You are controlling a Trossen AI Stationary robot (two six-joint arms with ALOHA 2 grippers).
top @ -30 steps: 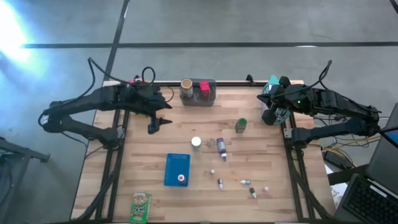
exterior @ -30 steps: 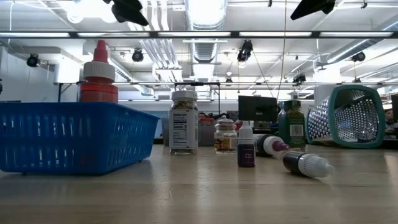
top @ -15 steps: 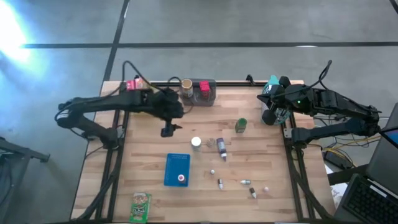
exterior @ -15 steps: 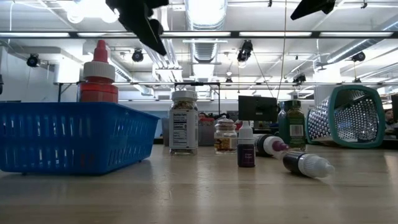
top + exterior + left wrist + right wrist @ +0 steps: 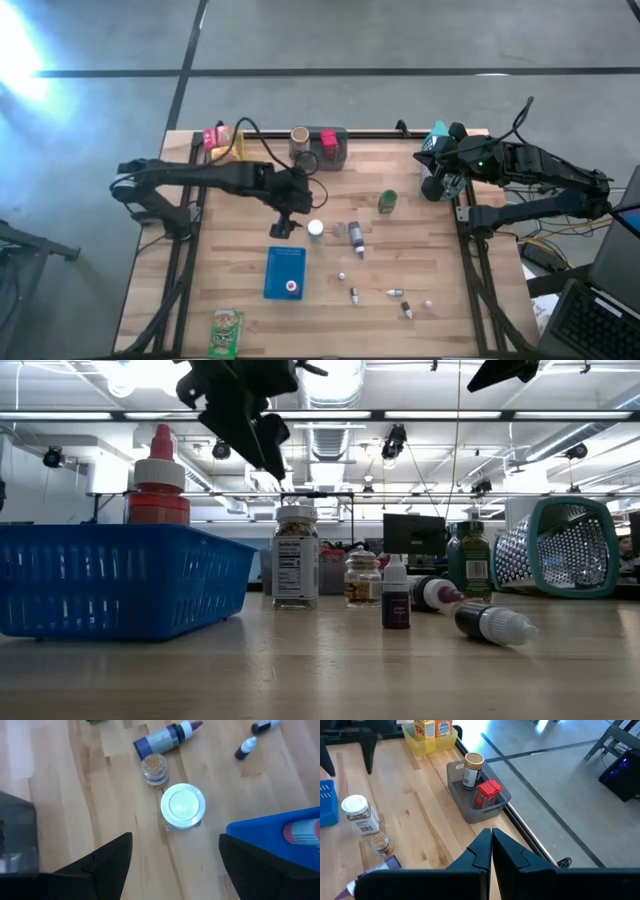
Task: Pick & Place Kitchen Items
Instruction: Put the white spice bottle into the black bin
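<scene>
My left gripper [image 5: 283, 227] is open and hangs above the table just left of a white-lidded jar [image 5: 315, 229]. In the left wrist view the jar [image 5: 183, 807] stands upright on its base ahead of the spread fingers [image 5: 175, 865], untouched. A small spice jar [image 5: 154, 767] stands upright and a purple bottle [image 5: 165, 740] lies on its side beyond it. The blue tray [image 5: 284, 265] holds a red-capped bottle [image 5: 291, 288]. A green jar [image 5: 387, 201] stands farther right. My right gripper [image 5: 490, 849] is shut and waits over the table's far right corner [image 5: 433, 186].
A grey bin [image 5: 322, 150] with a jar and a red-lidded jar and a yellow bin [image 5: 222, 138] with boxes sit at the far edge. Several tiny bottles [image 5: 395, 293] lie near the right front. A green packet [image 5: 226, 333] lies at the near edge. A teal mesh holder [image 5: 555, 546] lies on the right.
My left gripper has swept from the far left part of the table toward the right and the near edge, coming down beside the white-lidded jar. The right arm and all items have stayed put.
</scene>
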